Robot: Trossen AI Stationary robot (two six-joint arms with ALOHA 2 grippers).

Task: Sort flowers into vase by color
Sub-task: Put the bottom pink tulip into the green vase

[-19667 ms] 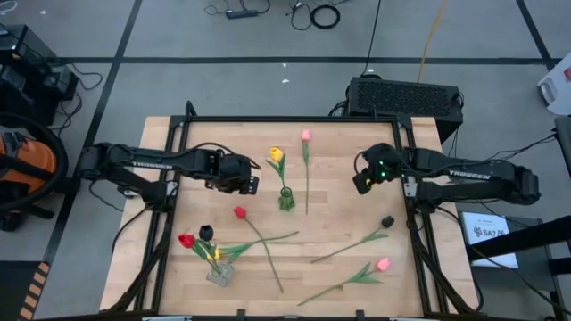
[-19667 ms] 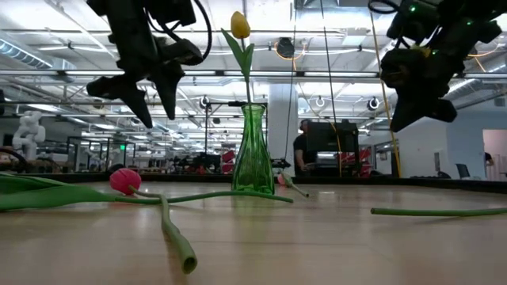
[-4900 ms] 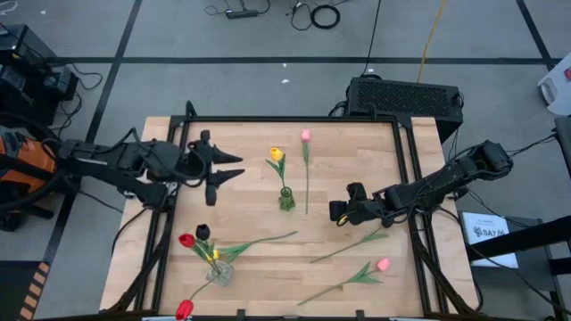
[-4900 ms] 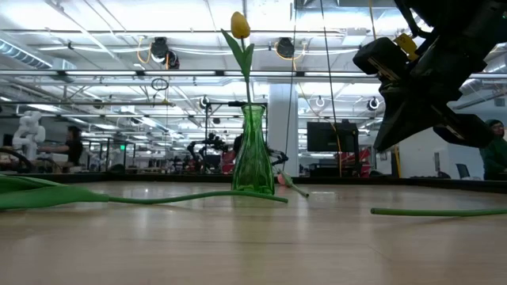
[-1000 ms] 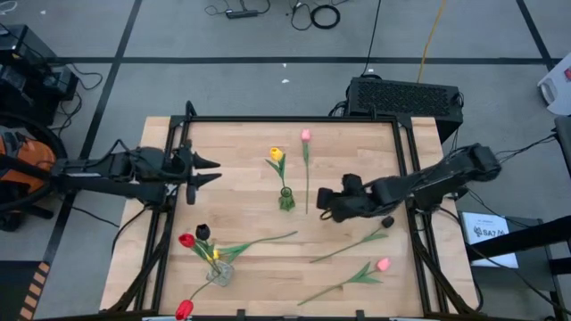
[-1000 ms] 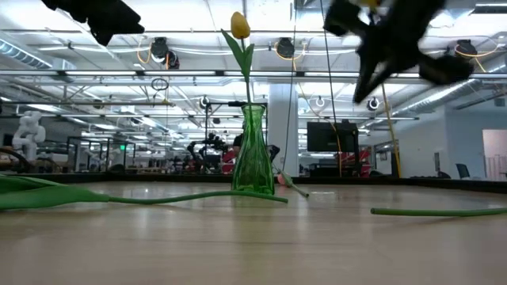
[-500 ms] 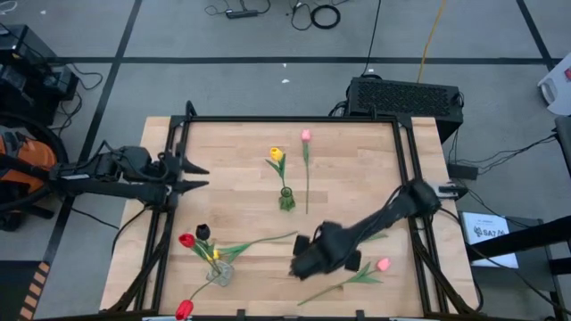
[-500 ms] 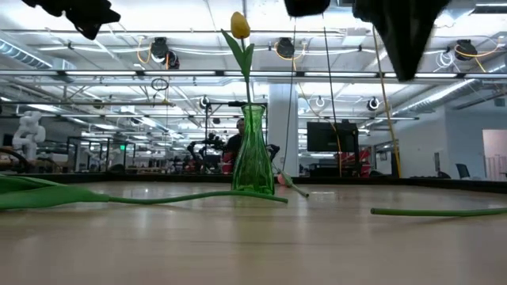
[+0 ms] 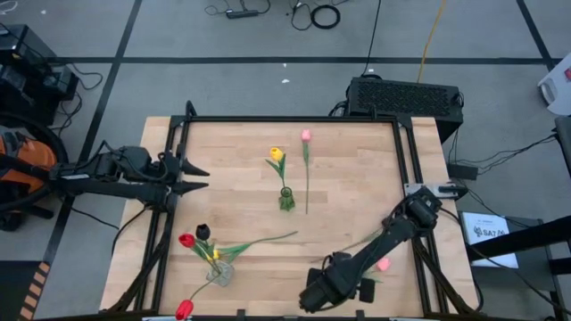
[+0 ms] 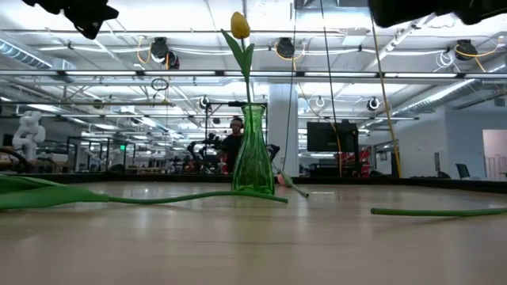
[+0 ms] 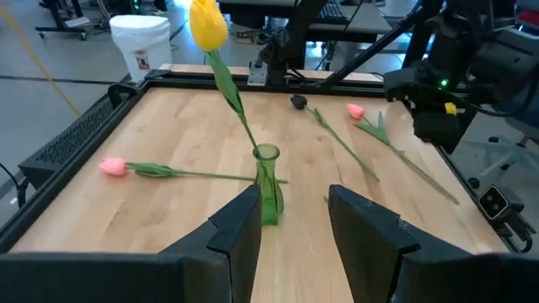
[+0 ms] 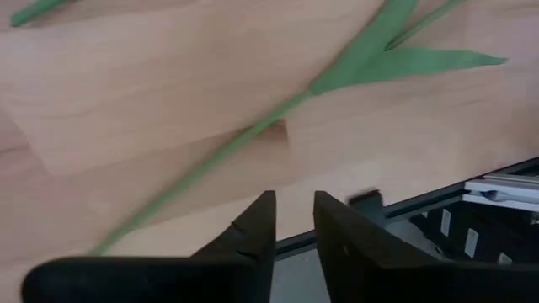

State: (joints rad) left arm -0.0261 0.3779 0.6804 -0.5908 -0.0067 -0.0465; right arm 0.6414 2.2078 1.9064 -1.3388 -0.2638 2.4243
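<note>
In the high view a green vase (image 9: 286,198) stands mid-table and holds a yellow tulip (image 9: 277,154). A pink tulip (image 9: 306,135) lies flat beside it. A clear vase (image 9: 219,272) near the left front holds red, black and yellow tulips. A red tulip (image 9: 184,309) leans out of it toward the near edge. My right gripper (image 9: 314,294) hovers open over the stem (image 12: 210,160) of another pink tulip (image 9: 384,264) and touches nothing. My left gripper (image 9: 192,176) waits open at the left edge.
A loose green stem (image 9: 357,239) lies on the table beside my right arm. The table's black frame (image 12: 438,219) runs close under the right gripper at the near edge. A long stem (image 10: 198,196) crosses the low view in front of the green vase (image 10: 253,154).
My right gripper has swept from the right part of the table, to the right of the green vase, toward the near edge and a little to the left. My left gripper has drawn back slightly toward the left edge. A red tulip has moved from the table into the clear vase.
</note>
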